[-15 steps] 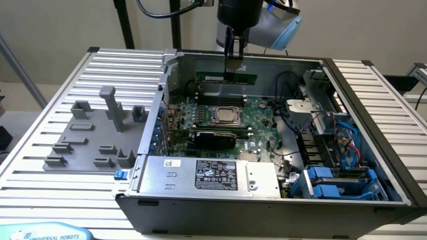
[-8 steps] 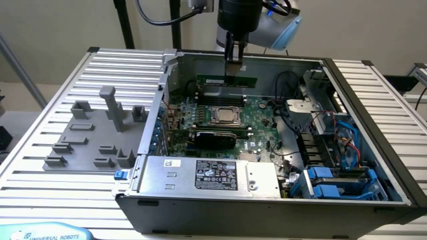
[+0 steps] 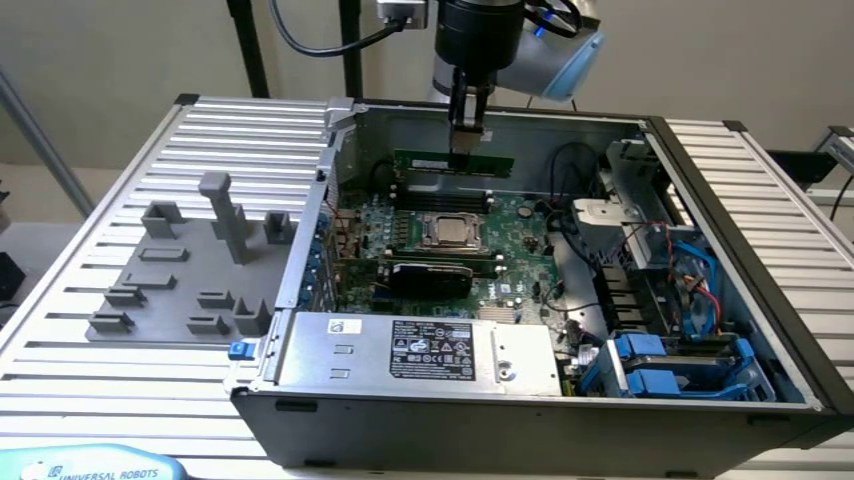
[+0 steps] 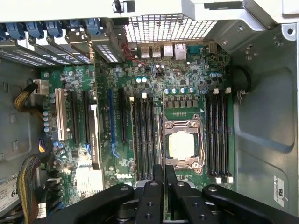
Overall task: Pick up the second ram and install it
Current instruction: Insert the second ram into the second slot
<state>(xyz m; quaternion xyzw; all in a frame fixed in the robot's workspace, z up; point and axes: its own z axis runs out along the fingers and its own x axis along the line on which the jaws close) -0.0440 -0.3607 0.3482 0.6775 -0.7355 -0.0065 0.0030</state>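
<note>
The second ram (image 3: 434, 162), a slim green stick, hangs level above the far end of the motherboard (image 3: 523, 228) inside the open computer case. My gripper (image 3: 466, 140) comes straight down from above and is shut on the stick's top edge, right of its middle. In the wrist view the black fingers (image 4: 154, 186) stand pressed close together over the board, between the CPU socket (image 4: 182, 143) and a bank of black memory slots (image 4: 145, 135). Another bank of slots (image 4: 218, 135) lies on the other side of the socket.
Grey fixture blocks (image 3: 187, 270) stand on the ribbed table at the exterior view's left. The case wall (image 3: 334, 150) rises close to the ram. A silver power supply (image 3: 414, 350) sits at the near end, with blue drive bays (image 3: 667, 365) and cables (image 3: 587, 215) on the right.
</note>
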